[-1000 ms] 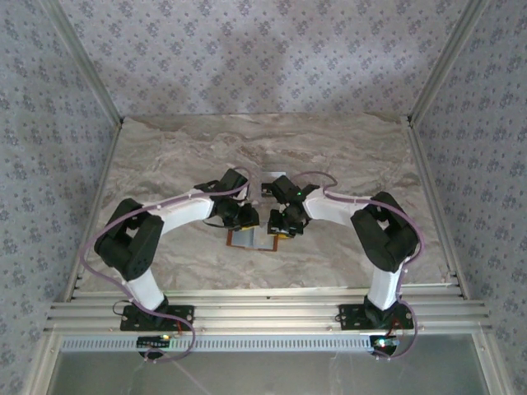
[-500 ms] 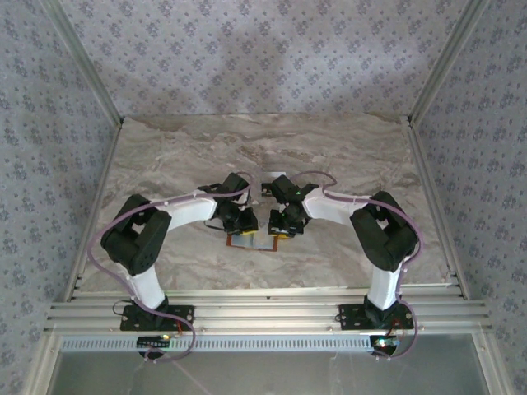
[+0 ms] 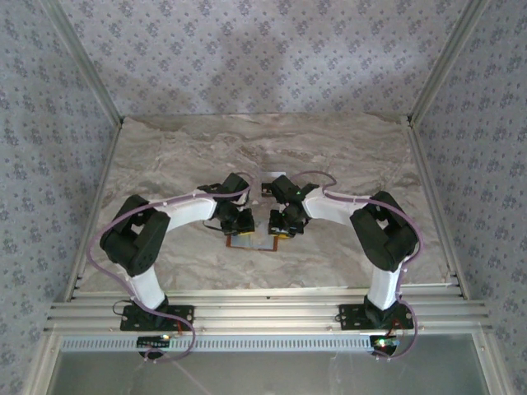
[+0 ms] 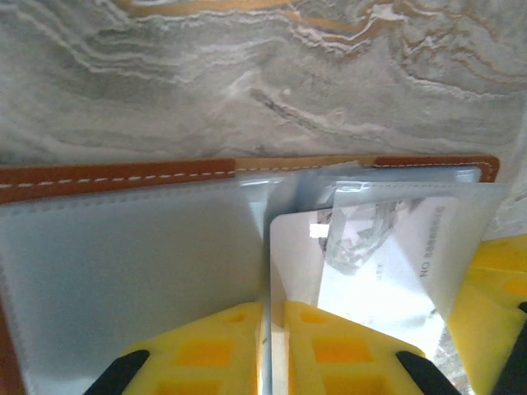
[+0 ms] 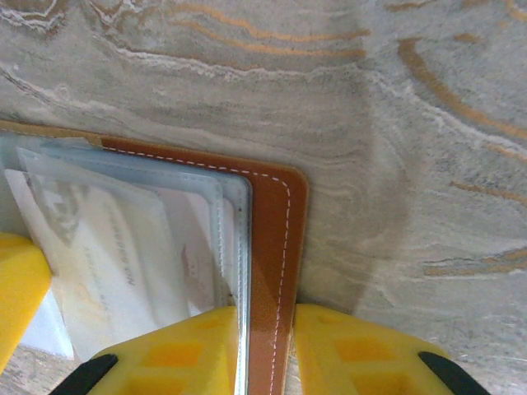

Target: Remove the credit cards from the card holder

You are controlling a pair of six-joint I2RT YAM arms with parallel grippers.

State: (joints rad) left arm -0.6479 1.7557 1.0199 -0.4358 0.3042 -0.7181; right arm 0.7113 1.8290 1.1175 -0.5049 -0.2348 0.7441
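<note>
The card holder [image 3: 254,242] lies open on the marble table between both grippers, with an orange-brown cover [image 4: 123,173] and clear sleeves inside. My left gripper [image 4: 274,311] is shut on the thin left edge of a whitish credit card [image 4: 300,255] that stands partly out of its sleeve. My right gripper [image 5: 265,313] is shut on the holder's stitched cover edge [image 5: 276,214] together with the sleeve edges. A pale card with a faint pink band [image 5: 107,247] sits inside those sleeves. From above, the left gripper [image 3: 241,224] and right gripper [image 3: 282,226] hide most of the holder.
A pale flat object [image 3: 268,174] lies just behind the two wrists. Marble table [image 3: 165,156] spreads to the left, right and back. Patterned walls and metal rails [image 3: 247,317] bound the workspace.
The left gripper has settled closer onto the holder and its jaws have narrowed onto the card edge. The right gripper has kept its hold and place.
</note>
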